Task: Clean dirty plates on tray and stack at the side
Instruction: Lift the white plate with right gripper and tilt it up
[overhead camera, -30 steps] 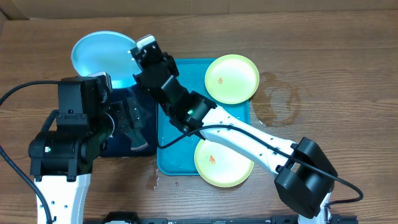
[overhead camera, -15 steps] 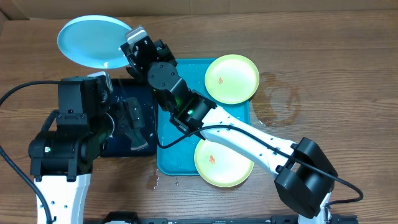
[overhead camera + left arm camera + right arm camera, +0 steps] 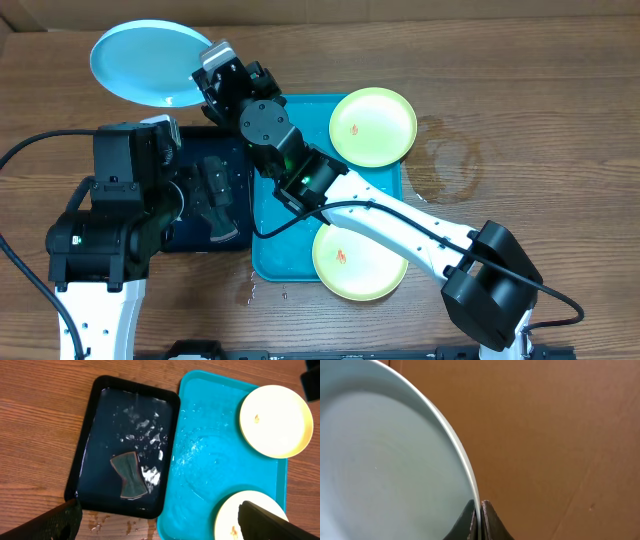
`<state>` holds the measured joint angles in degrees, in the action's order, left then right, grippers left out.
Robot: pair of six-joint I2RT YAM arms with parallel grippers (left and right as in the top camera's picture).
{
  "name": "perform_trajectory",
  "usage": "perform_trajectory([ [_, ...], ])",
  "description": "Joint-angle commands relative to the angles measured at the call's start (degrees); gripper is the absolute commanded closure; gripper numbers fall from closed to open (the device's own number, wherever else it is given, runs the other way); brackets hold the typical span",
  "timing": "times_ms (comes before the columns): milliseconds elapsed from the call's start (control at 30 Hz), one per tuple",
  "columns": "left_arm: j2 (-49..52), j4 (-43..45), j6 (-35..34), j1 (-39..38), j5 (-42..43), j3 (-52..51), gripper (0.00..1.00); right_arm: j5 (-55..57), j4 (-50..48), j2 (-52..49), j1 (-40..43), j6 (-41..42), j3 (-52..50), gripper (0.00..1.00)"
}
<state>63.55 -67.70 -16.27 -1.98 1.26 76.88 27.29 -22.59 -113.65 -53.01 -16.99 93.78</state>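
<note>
**Q:** Overhead: where is the load?
**A:** The light blue plate (image 3: 145, 65) is pinched at its rim by the clenched right gripper (image 3: 207, 78) and juts beyond the fingertips over the tabletop (image 3: 520, 90). The green plates (image 3: 373, 127) lie to the right of it on the tray (image 3: 278, 255).

**Q:** Left wrist?
**A:** The left gripper (image 3: 160, 522) is spread wide and empty. A sponge (image 3: 129, 475) in the dark tray (image 3: 90, 460) lies below it.

**Q:** Right wrist: what risk is indicated?
**A:** Only a thin edge is nipped. If the rim is wet, the plate may pivot or slip out when released unevenly.
</note>
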Motion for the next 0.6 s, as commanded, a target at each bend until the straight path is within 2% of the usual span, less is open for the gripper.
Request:
perform_trajectory([
  [0, 0.20, 0.22, 0.87, 0.13, -0.61, 0.63, 0.00, 0.31, -1.44, 0.37, 0.00, -0.20, 1.44, 0.96],
  [500, 0.20, 0.22, 0.87, 0.13, -0.61, 0.63, 0.00, 0.31, -1.18, 0.37, 0.04, -0.15, 1.44, 0.96],
  [567, 0.20, 0.22, 0.87, 0.13, -0.61, 0.63, 0.00, 0.24, -0.96, 0.37, 0.04, 1.88, 1.44, 0.96],
])
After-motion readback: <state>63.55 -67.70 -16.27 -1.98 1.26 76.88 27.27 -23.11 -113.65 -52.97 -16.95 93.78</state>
